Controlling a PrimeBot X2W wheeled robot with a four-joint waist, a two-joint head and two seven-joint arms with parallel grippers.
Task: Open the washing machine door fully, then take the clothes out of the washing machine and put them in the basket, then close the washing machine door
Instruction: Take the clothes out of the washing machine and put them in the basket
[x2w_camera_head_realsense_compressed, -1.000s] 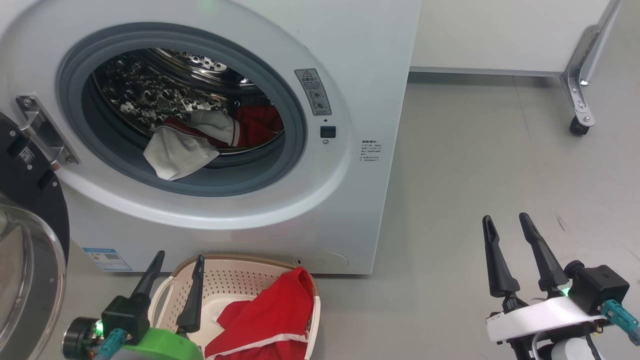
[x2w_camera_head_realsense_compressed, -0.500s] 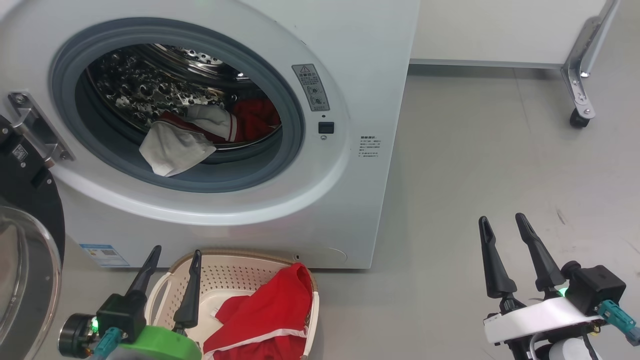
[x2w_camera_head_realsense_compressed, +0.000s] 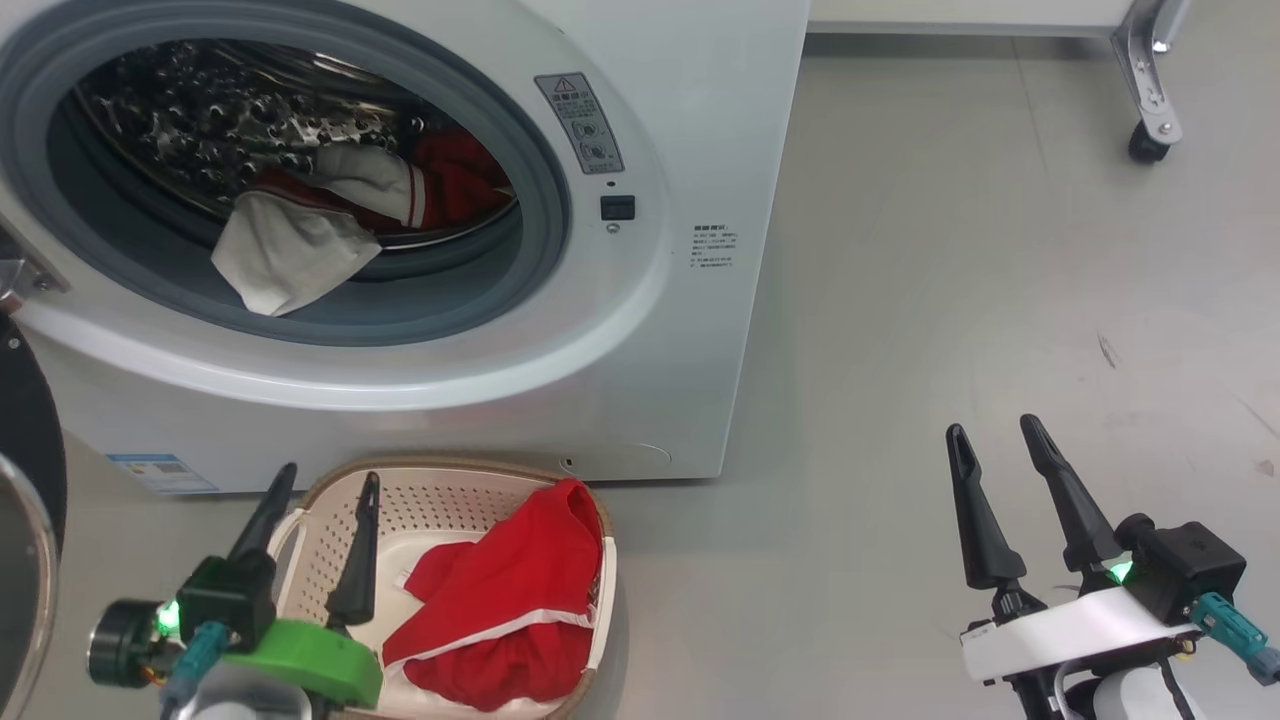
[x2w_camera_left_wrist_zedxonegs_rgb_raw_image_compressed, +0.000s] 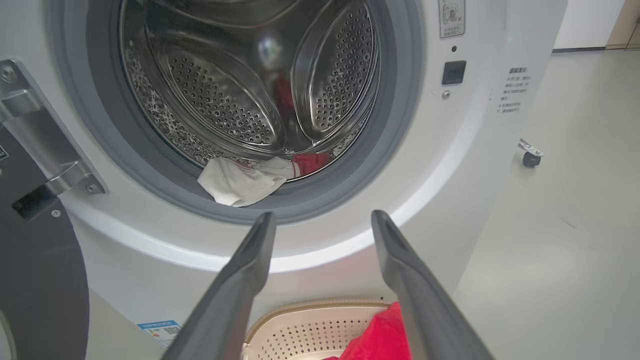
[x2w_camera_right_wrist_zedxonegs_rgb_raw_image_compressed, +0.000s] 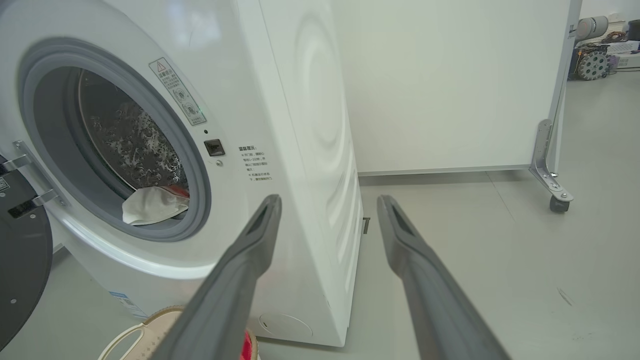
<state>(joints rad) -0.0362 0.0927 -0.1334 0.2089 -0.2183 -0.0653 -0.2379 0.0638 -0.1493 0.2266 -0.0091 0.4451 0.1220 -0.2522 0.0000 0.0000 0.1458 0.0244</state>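
Clothes, red fabric with white trim plus a pale grey-white piece (x2w_camera_head_realsense_compressed: 285, 255), lie at the front lip of the shiny perforated steel drum in the big white front-loading washing machine (x2w_camera_head_realsense_compressed: 690, 120); the pale piece droops over the grey rubber ring (x2w_camera_head_realsense_compressed: 540, 250). Another red garment (x2w_camera_head_realsense_compressed: 500, 600) sits in the small cream perforated plastic basket (x2w_camera_head_realsense_compressed: 420, 500) on the floor, close against the washer's base. The left gripper (x2w_camera_head_realsense_compressed: 320, 485) hovers over the basket, fingers spread and empty; the right gripper (x2w_camera_head_realsense_compressed: 990, 428) stands well apart over bare grey floor (x2w_camera_head_realsense_compressed: 950, 300), also spread and empty.

From the left wrist, the wide glossy black door (x2w_camera_left_wrist_zedxonegs_rgb_raw_image_compressed: 35, 280) hangs swung open on its metal hinge (x2w_camera_left_wrist_zedxonegs_rgb_raw_image_compressed: 45, 145).

From the right wrist, a white partition on a castor (x2w_camera_right_wrist_zedxonegs_rgb_raw_image_compressed: 557, 202) stands behind the washer.
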